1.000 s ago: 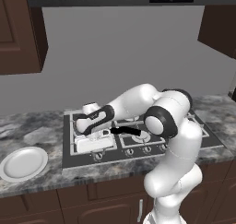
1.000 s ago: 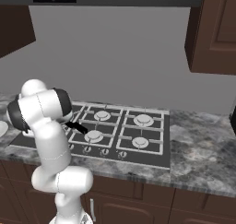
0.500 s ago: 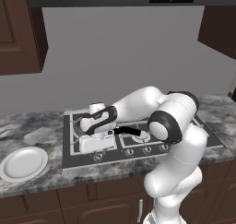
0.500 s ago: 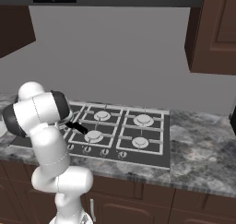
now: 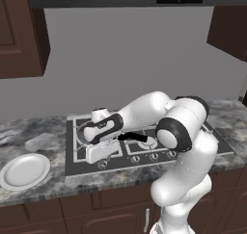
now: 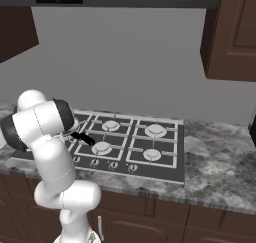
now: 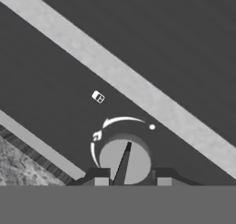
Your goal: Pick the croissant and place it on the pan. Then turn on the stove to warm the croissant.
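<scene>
Here, stove (image 5: 212,140) knob (image 7: 125,159) (front row) directly btwn hand (image 7: 129,181) fingertips, spread either side.

Steel pan (image 5: 86,132) on dark stove (image 6: 165,146).

Grey wall (image 5: 125,59), dark cabinets (image 6: 232,32) (wood), marble counter (image 6: 220,157)

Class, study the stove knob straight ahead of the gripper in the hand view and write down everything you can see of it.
The knob is a small round silver-grey disc with a dark pointer line across its face, running from near its far edge toward the gripper. It sits on the stove, on the dark front panel. White printed marks curve round it: an arc, a dot and a small flame-like sign. The two dark finger tips stand on either side of its near edge; contact cannot be told.
</scene>
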Motion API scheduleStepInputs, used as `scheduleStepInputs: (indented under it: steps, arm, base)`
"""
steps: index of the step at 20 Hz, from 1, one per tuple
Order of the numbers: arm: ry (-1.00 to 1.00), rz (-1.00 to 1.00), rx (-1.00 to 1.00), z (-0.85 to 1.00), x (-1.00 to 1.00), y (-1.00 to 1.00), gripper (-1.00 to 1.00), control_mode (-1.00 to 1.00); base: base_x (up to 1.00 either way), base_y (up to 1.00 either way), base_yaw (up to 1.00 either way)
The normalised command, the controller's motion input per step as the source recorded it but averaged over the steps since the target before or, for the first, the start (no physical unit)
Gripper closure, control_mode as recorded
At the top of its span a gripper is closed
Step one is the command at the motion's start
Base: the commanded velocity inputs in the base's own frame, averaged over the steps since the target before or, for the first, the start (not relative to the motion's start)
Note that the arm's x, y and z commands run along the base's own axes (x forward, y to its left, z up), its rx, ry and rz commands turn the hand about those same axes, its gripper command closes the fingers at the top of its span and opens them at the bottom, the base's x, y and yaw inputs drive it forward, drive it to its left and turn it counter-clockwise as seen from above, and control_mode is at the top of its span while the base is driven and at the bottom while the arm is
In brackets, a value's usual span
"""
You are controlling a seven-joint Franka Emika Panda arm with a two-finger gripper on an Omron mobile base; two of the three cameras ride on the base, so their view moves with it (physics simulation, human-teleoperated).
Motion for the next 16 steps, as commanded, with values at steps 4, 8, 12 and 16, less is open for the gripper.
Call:
scheduleStepInputs:
  steps: [4,8,12,16]
  arm:
    - [0.0,0.45,0.06,-0.57,-0.06,0.0,1.0,-1.0]
    - [-0.14,0.45,0.13,-0.6,-0.19,-0.04,1.0,-1.0]
    - [-0.24,0.45,0.21,-0.62,-0.25,-0.09,1.0,-1.0]
    - [-0.26,0.45,0.23,-0.59,-0.24,-0.12,1.0,-1.0]
  base:
    - [0.0,0.0,0.0]
    - [0.0,0.0,0.0]
    - [0.0,0.0,0.0]
    - [0.0,0.0,0.0]
